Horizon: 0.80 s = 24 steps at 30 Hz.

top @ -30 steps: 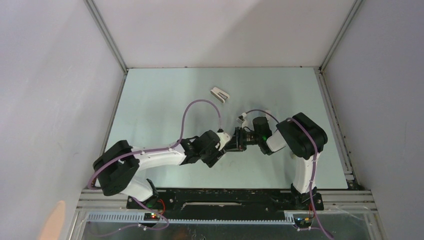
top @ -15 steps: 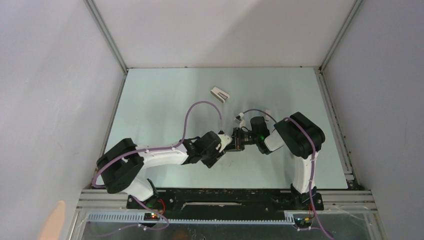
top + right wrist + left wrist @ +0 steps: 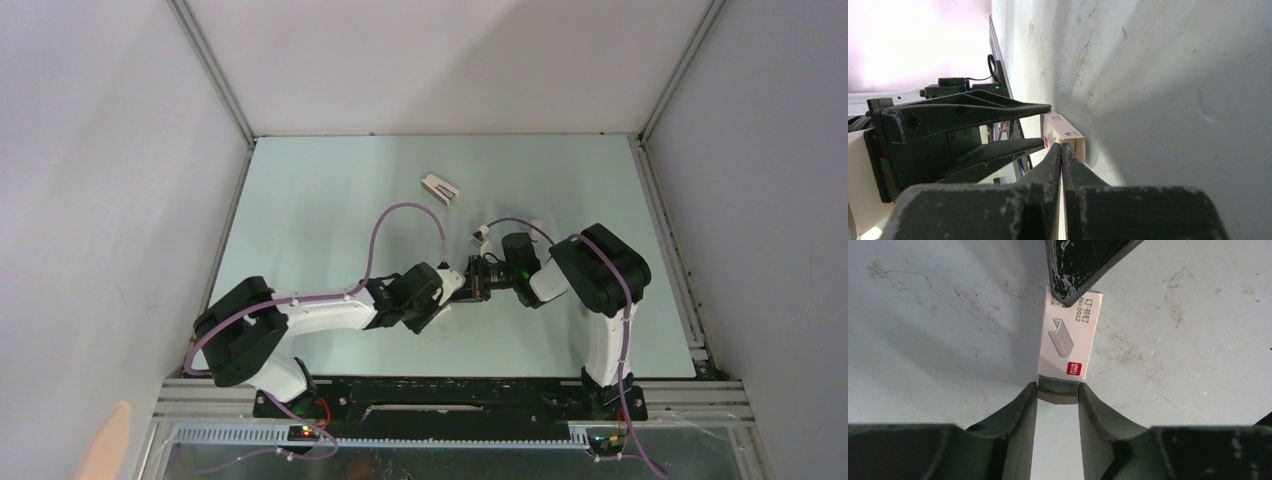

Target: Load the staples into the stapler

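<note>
Little white staple box (image 3: 1066, 335) lies flat on the table (image 3: 1173, 340). The top reads "订书钉 No.0012", with a drawing of a staple strip and a small red tag that looks like "deli". The left gripper (image 3: 1058, 390) is partway open, its fingers (image 3: 1024, 402) pressed against either side of the box's near end, so it's got hold of it. The right gripper (image 3: 1068, 297) is closed tight with nothing in it, tips resting on the box's far end. The actual staples don't show; only the box sits between the two sets of jaws.
</note>
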{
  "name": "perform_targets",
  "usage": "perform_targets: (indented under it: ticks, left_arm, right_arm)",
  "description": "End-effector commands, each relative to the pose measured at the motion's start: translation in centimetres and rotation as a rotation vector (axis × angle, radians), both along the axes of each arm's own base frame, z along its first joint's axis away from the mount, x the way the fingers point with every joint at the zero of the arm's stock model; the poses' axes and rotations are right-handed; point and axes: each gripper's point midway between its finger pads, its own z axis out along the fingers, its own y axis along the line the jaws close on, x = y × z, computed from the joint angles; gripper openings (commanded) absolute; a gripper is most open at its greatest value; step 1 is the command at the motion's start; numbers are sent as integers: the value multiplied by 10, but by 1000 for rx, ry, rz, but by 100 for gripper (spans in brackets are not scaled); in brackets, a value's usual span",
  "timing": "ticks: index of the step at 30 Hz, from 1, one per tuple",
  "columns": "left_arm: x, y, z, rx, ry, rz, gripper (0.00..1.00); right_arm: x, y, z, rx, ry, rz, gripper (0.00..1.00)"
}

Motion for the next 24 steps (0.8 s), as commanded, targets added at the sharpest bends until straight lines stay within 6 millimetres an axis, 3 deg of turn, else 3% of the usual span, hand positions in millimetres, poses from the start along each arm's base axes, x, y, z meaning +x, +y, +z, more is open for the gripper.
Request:
perform_targets:
  ticks: [1,12,17,19,24]
  left_arm:
    - [1,-7,5,-22,-9,-18,34]
    - [-1,-7,4,-25,-3,-24,33]
    - [0,-7,5,-23,-7,-21,38]
    - [2,-8,9,-34,-19,-16,43]
    - [10,-13,36,-115,-76,30,74]
  right_arm:
    - [9,-4,3,12,-37,6,2]
    - [26,-33,5,-21,-48,-44,1]
    - [33,-50,6,-40,-48,-72,6]
    - [34,-54,7,-50,-46,-82,14]
    - [36,-62,12,-120,-65,-119,40]
